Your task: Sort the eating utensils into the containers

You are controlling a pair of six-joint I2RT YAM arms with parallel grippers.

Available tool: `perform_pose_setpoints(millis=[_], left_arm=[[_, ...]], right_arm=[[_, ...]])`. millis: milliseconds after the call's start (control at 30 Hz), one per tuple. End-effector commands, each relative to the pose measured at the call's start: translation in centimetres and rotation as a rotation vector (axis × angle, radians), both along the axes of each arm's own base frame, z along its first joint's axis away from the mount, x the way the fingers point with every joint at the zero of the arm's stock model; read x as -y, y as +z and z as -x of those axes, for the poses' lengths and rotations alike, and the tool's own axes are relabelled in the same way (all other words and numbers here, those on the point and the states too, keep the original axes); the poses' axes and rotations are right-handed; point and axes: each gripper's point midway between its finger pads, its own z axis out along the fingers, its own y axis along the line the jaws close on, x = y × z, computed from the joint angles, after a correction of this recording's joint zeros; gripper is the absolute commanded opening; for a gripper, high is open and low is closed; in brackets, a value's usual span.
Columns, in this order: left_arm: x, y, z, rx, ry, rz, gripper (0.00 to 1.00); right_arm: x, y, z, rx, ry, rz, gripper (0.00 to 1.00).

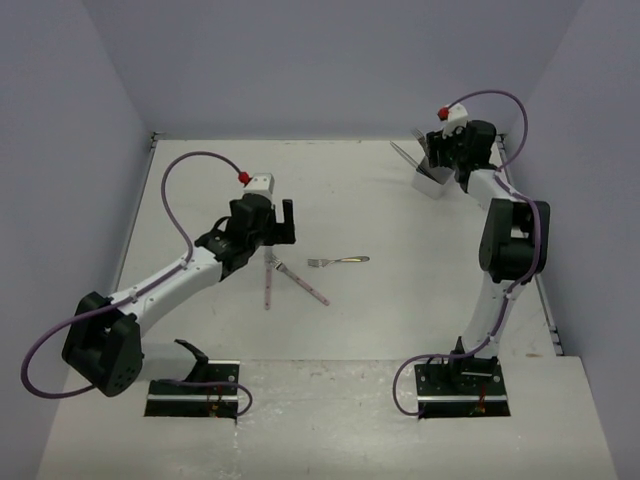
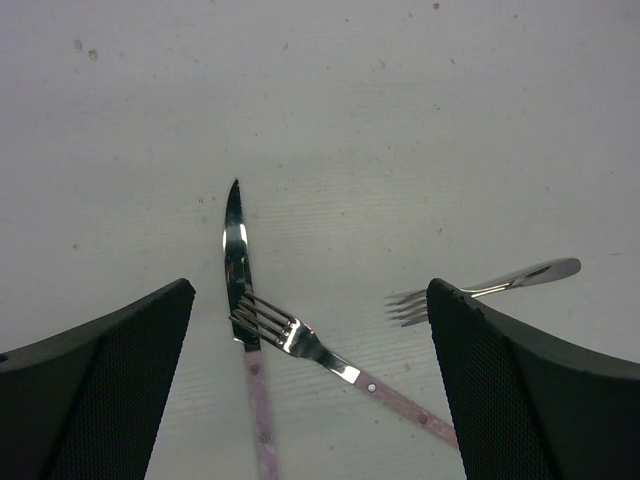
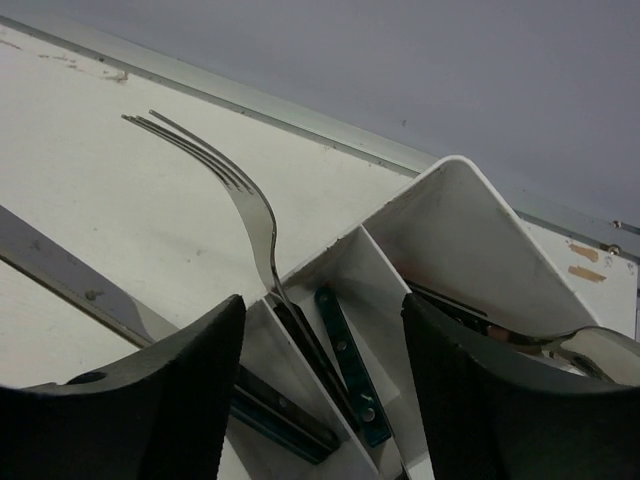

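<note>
From above, the left gripper hangs over a pink knife and pink fork crossed at their heads, handles fanning toward the near edge. A steel fork lies crosswise beside them, tines left. The right gripper is at the bin, far right.

Left wrist: fingers wide apart, empty; the knife tip points away.

Right wrist: fingers spread, gripping nothing, astride the bin, where a standing fork leans tines-up.

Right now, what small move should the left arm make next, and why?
Probably lower the left pincer straight down onto the pink-handled fork and close. The pincer is open and hangs above it, and the fork's tines lie across the knife, on top, so lifting the fork first should leave the knife undisturbed.
</note>
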Motion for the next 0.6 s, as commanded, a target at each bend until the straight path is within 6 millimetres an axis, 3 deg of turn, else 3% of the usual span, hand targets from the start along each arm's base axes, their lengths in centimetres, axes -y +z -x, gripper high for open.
perform_pose_setpoints(millis=[0,67,100,167,200,233,267,300,333,367,400,433,567], left_arm=[[-1.4,0.7,0.6,-0.006,0.071,0.015,1.00],[-1.7,0.2,1.2,-0.033,0.091,0.022,1.00],[-2.0,-0.2,1.8,-0.058,0.111,0.029,1.00],[-2.5,-0.9,2.6,-0.092,0.142,0.036,1.00],[-2.9,-1.9,3.6,-0.137,0.165,0.040,1.00],[-3.1,-2.4,4.2,-0.157,0.172,0.045,1.00],[-3.2,-3.1,4.7,-0.181,0.182,0.051,1.00],[-3.4,-4.4,5.9,-0.226,0.184,0.056,1.00],[-3.3,-4.8,6.4,-0.249,0.197,0.085,1.00],[-3.0,-5.1,6.8,-0.265,0.195,0.105,1.00],[-2.4,-5.8,7.6,-0.303,0.176,0.139,1.00],[-2.2,-6.0,7.8,-0.314,0.171,0.152,1.00],[-0.4,-6.5,8.4,-0.354,0.130,0.171,1.00]], right_arm=[[-1.2,8.0,1.0,0.141,0.037,-0.008,0.68],[-1.7,9.5,1.5,0.159,0.021,-0.010,0.70],[-2.3,11.4,2.2,0.184,0.016,-0.020,0.73],[-3.0,12.3,3.3,0.189,0.003,-0.037,0.78],[-3.3,14.3,4.3,0.221,-0.008,-0.047,0.92],[-3.6,14.9,5.0,0.223,-0.021,-0.073,0.99],[-4.8,14.2,6.0,0.203,-0.034,-0.086,0.99],[-5.0,16.3,7.2,0.246,-0.058,-0.111,0.99],[-6.3,16.6,8.1,0.246,-0.063,-0.157,0.99],[-6.0,15.2,9.0,0.222,-0.123,-0.163,0.99],[-7.4,16.3,10.3,0.242,-0.130,-0.203,0.99],[-7.8,16.0,11.0,0.236,-0.145,-0.208,0.99],[-7.6,12.6,13.3,0.133,-0.330,-0.274,0.99]])
